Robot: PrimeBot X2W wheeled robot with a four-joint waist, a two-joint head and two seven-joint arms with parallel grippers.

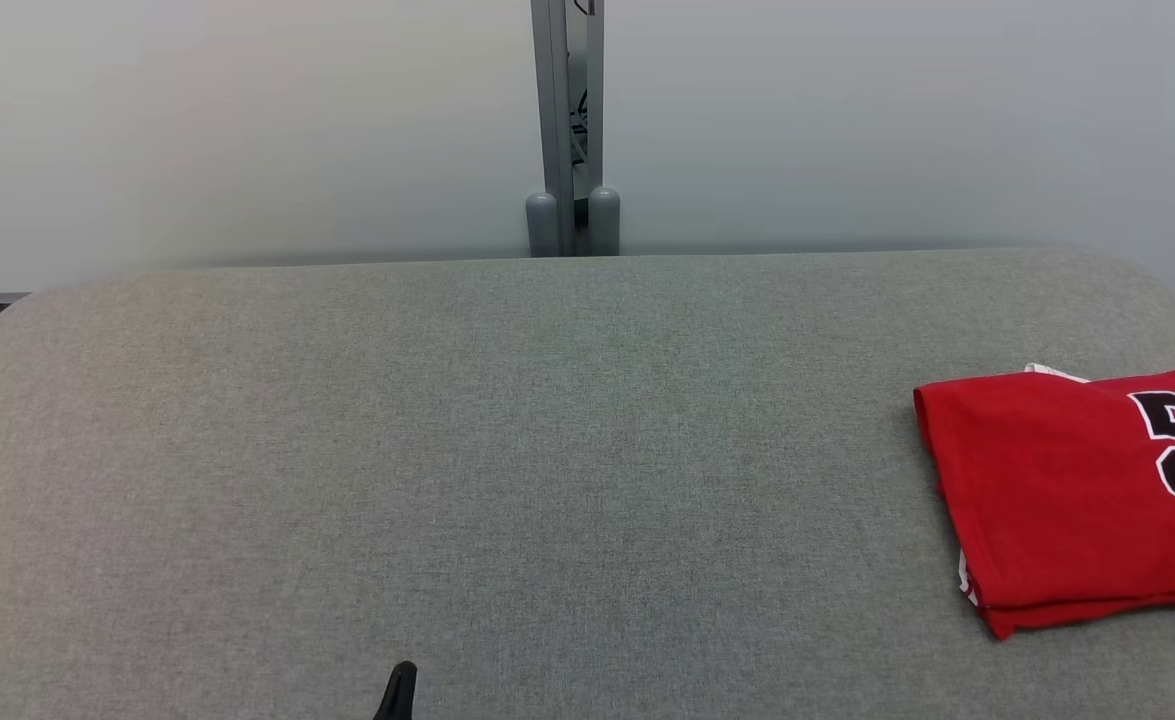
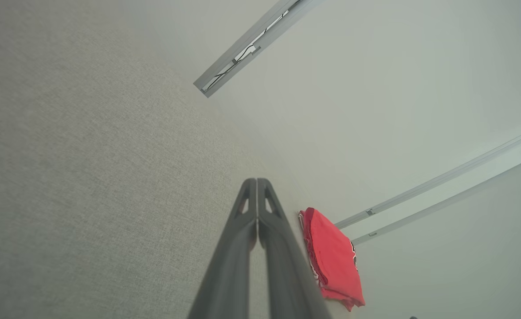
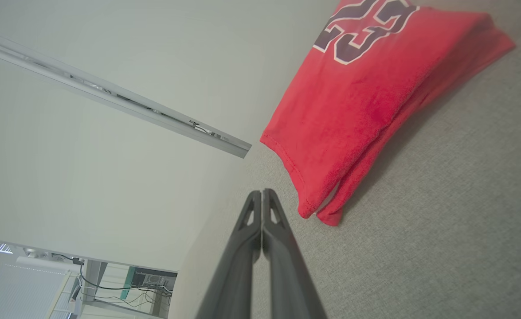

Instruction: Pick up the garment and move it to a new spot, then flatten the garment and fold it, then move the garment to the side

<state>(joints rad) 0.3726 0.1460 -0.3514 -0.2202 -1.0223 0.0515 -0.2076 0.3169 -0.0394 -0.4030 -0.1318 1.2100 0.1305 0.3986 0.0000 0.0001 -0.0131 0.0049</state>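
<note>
Lying folded at the right of the table (image 1: 447, 450), the garment (image 1: 1067, 490) looks set aside; left gripper (image 2: 256, 182) and right gripper (image 3: 261, 193) sit clenched, empty, apart from it.

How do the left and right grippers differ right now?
The right gripper sits close beside the red garment; the left gripper is far from it across the table. In head view, the left shows bottom, left of middle; the right at the right edge. Both are shut and empty.
</note>
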